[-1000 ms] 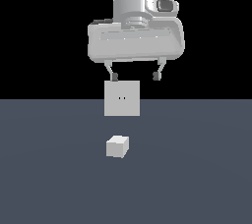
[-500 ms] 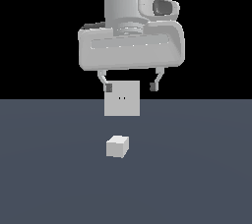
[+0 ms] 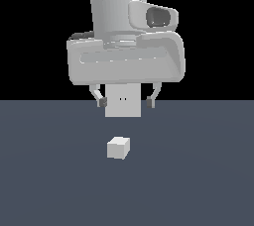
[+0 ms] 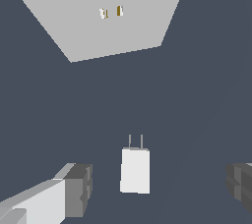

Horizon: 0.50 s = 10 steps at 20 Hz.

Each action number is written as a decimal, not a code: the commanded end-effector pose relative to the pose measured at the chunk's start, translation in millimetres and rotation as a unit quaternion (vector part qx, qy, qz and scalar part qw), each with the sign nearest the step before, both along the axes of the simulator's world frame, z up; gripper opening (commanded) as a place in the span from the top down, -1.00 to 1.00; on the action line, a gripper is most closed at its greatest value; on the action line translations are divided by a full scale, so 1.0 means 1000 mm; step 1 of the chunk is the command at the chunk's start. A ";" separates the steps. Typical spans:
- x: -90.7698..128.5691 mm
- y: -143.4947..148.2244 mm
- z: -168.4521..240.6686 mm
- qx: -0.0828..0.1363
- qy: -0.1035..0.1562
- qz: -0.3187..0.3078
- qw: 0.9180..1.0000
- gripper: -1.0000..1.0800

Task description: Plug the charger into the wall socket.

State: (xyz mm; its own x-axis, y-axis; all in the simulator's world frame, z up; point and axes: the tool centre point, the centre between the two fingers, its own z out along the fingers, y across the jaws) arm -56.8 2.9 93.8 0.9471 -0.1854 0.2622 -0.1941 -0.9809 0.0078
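Note:
The charger (image 3: 118, 147) is a small light-grey cube lying on the dark floor. In the wrist view the charger (image 4: 135, 170) shows two thin prongs pointing toward the wall socket. The wall socket (image 3: 122, 106) is a flat upright light-grey plate with two small slots; its top is hidden behind my hand. It also shows in the wrist view (image 4: 103, 12). My gripper (image 3: 125, 102) is open and empty, hovering above the charger with its fingertips (image 3: 102, 102) level with the socket. In the wrist view the charger lies between my two fingers (image 4: 78, 189), apart from both.
The dark blue-grey floor (image 3: 198, 180) stretches around the charger and the socket. Nothing else stands on it.
My gripper has come down and toward the camera, so the hand looks larger and now hides the socket's top. The charger and socket have not moved.

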 end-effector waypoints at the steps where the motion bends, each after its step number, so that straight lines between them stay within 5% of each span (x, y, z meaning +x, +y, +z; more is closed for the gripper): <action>1: -0.003 0.003 -0.007 -0.001 -0.014 -0.006 1.000 -0.92; 10: -0.008 0.009 -0.025 -0.007 -0.046 -0.023 0.999 -0.92</action>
State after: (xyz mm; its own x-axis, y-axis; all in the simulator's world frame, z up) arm -64.8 11.8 70.8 0.9140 -0.2189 0.3416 -0.2337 -0.9723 0.0021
